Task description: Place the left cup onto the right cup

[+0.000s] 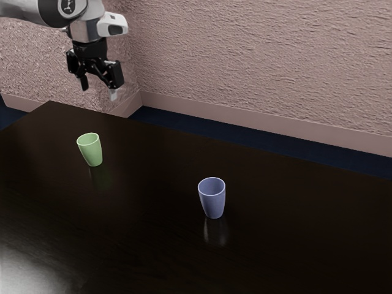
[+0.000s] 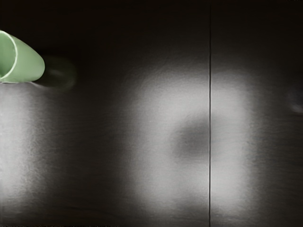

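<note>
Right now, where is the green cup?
On the exterior view's left, the green cup stands upright on the dark table, apart from the blue cup; the gripper hangs higher up.

Dark glossy table [image 1: 306,245], pink textured wall [image 1: 275,55], pale baseboard [image 1: 275,124], blue floor [image 1: 275,142]

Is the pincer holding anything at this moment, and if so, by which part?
Nothing is held. The pincer hangs open in the air, well apart from the green cup and the blue cup, both standing upright.
</note>
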Robot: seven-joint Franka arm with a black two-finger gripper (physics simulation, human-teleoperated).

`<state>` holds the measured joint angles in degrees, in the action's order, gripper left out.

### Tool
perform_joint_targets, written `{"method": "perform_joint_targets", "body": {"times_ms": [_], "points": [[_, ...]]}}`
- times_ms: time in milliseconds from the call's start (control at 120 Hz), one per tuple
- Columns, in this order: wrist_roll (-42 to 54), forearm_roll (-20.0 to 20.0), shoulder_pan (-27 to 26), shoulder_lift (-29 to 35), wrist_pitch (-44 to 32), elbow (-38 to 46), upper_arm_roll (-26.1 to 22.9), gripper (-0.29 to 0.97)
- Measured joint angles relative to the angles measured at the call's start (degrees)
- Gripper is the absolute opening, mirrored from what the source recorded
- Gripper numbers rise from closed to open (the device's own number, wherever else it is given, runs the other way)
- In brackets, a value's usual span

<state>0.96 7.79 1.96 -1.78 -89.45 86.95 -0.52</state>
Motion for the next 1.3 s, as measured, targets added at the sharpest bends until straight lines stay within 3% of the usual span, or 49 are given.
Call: {"method": "perform_joint_targets", "body": {"times_ms": [233,467,1300], "points": [[0.1,0.3,1.3,-0.1,-0.3,0.1,0.1,0.68],[0.5,2.4,-0.8,-1.6,-2.0,0.1,0.5,0.68],[7.9,3.4,-0.4,-3.2,-12.4,8.5,10.0,0.68]]}}
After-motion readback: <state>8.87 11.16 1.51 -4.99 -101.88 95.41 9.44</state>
